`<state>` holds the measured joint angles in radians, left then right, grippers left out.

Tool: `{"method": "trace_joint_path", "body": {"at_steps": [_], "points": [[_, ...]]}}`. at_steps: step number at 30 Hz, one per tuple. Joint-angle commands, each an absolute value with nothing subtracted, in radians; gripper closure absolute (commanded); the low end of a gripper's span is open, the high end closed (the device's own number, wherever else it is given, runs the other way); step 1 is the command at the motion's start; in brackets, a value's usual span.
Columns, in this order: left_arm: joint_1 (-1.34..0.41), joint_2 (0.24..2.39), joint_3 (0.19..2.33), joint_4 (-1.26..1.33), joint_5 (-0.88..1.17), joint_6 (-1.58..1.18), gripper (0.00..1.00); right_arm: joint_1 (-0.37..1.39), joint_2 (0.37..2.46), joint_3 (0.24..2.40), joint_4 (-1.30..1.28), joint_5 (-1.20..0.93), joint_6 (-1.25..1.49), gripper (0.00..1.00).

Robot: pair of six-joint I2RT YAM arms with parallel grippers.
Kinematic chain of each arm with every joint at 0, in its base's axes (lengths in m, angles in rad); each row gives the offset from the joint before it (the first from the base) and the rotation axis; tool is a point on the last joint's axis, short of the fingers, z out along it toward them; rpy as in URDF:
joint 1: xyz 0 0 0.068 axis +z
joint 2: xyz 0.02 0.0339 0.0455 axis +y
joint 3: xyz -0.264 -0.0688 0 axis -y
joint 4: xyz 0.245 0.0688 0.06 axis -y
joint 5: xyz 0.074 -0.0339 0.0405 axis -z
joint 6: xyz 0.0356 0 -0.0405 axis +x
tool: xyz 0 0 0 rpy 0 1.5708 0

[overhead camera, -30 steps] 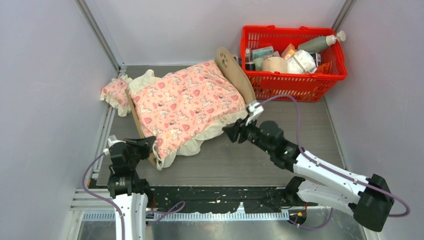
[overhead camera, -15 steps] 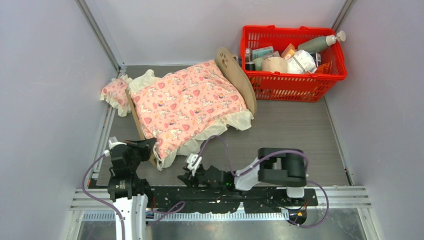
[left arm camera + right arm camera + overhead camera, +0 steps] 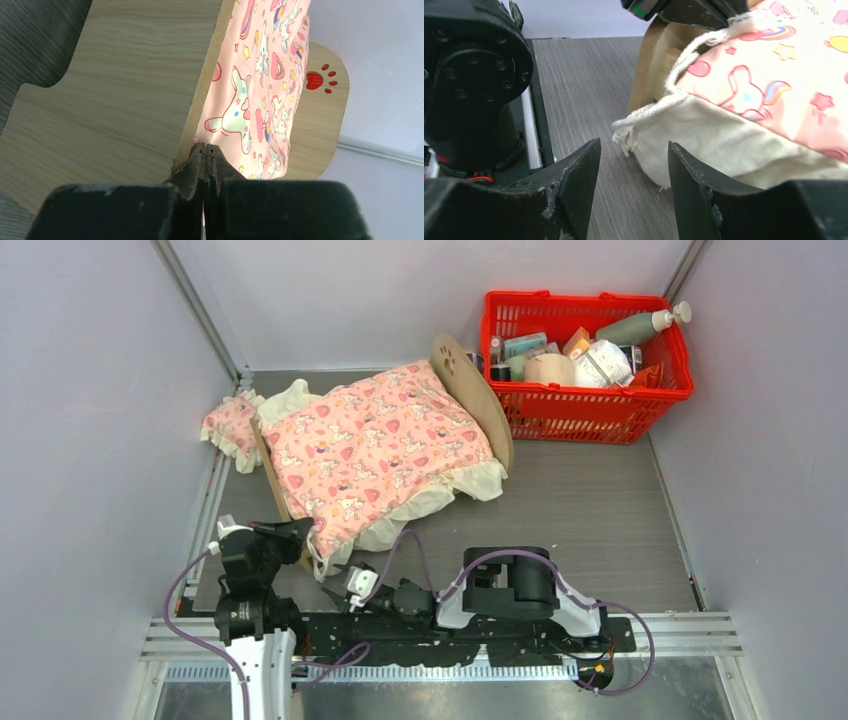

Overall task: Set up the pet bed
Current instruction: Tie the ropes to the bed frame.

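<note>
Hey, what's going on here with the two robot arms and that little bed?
Two robot arms are setting up a pet bed. A pink blanket already lies over it. The left gripper is shut, its tips at the edge of the wooden footboard. The right gripper is open, low by the blanket's cream frill at the near corner, holding nothing. A small pink pillow lies off the bed, beside its foot end.

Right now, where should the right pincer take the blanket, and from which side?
Probably the cream frill corner of the blanket, drooping off the foot of the pet bed. Come in low along the table from the near side: the open right pincer faces that corner, loose and thin enough to pinch.
</note>
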<state>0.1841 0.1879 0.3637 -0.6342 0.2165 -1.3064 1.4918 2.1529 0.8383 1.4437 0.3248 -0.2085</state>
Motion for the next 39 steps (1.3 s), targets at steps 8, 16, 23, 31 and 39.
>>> {"method": "trace_joint_path", "body": {"at_steps": [8,16,23,31,39], "points": [[0.186,0.183,0.393,-0.856,0.176,-1.315,1.00,1.493,2.252,0.974,1.551,0.306,-0.437,0.44],[0.186,0.184,0.386,-0.853,0.168,-1.312,1.00,1.493,2.266,0.990,1.540,0.327,-0.453,0.66],[0.185,0.194,0.411,-0.829,0.134,-1.303,1.00,1.493,2.242,0.940,1.547,0.294,-0.426,0.95],[0.186,0.223,0.432,-0.797,0.081,-1.292,1.00,1.493,2.222,0.872,1.550,0.278,-0.369,0.92],[0.185,0.214,0.408,-0.787,0.086,-1.296,1.00,1.492,2.217,0.877,1.513,0.255,-0.372,0.94]]}}
